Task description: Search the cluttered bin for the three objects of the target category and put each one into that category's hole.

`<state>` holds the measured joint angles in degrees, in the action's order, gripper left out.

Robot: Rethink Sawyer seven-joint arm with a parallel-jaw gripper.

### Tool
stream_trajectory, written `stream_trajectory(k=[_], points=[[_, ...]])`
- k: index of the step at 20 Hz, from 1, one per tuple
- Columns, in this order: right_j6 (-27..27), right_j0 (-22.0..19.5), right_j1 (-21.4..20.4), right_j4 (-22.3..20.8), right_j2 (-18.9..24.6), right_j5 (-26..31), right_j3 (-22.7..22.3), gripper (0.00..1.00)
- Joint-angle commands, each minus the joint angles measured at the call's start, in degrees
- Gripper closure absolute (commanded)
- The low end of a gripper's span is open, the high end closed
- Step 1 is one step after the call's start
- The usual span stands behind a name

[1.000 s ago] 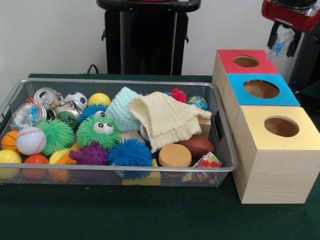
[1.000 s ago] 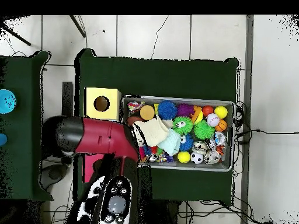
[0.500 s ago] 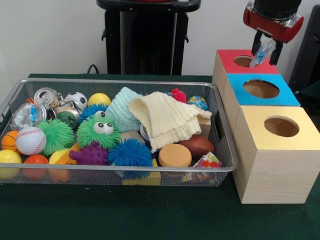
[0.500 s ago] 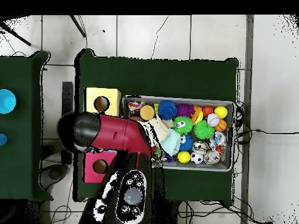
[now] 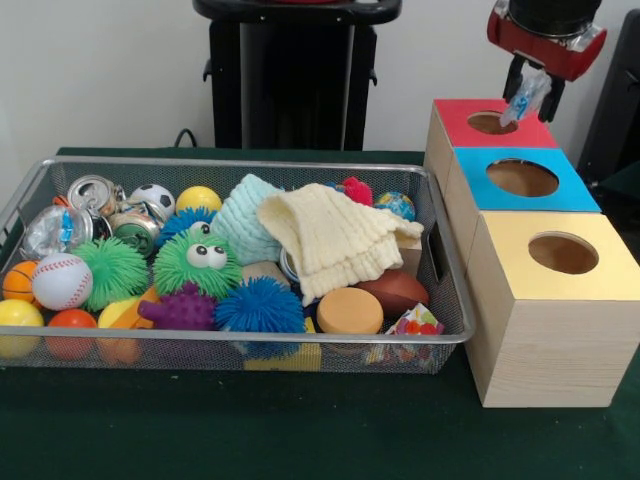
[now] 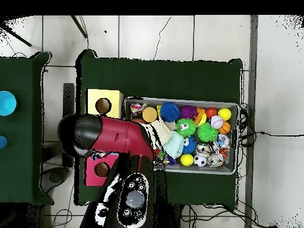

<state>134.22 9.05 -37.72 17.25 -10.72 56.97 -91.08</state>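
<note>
My gripper [image 5: 531, 92] hangs at the top right of the front view, shut on a crumpled clear plastic piece [image 5: 525, 98] with a blue mark. It hovers just above the round hole [image 5: 492, 122] of the red-topped box [image 5: 452, 114], slightly to the hole's right. In the wire bin [image 5: 240, 163] at the far left lie a crushed can [image 5: 92, 191] and a crumpled clear plastic bottle [image 5: 50, 230]. In the overhead view the red arm [image 6: 113, 135] covers the gripper and the middle box.
Blue-topped [image 5: 578, 192] and yellow-topped [image 5: 512, 246] boxes stand in a row nearer than the red one. The bin holds several balls, spiky toys, a cream cloth [image 5: 335, 238] and a mint knit hat [image 5: 240, 215]. A black pedestal [image 5: 295, 75] stands behind.
The gripper swung left from the picture's right edge to above the red box's hole, still holding the plastic piece. In the last half second it rose slightly.
</note>
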Motion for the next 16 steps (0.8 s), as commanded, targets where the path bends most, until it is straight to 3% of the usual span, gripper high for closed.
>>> stream_trajectory(k=[1, 6, 10, 16], points=[[6.4, -1.5, 2.4, 0.9, 4.9, 3.3, -1.0, 1.00], [2.7, -3.8, 7.5, 0.6, 6.9, -4.5, 0.4, 1.00], [5.5, -2.0, 5.9, 0.6, 6.1, -3.0, 0.6, 1.00], [5.7, -1.8, 6.2, -0.4, 5.4, 0.7, 3.9, 1.00]])
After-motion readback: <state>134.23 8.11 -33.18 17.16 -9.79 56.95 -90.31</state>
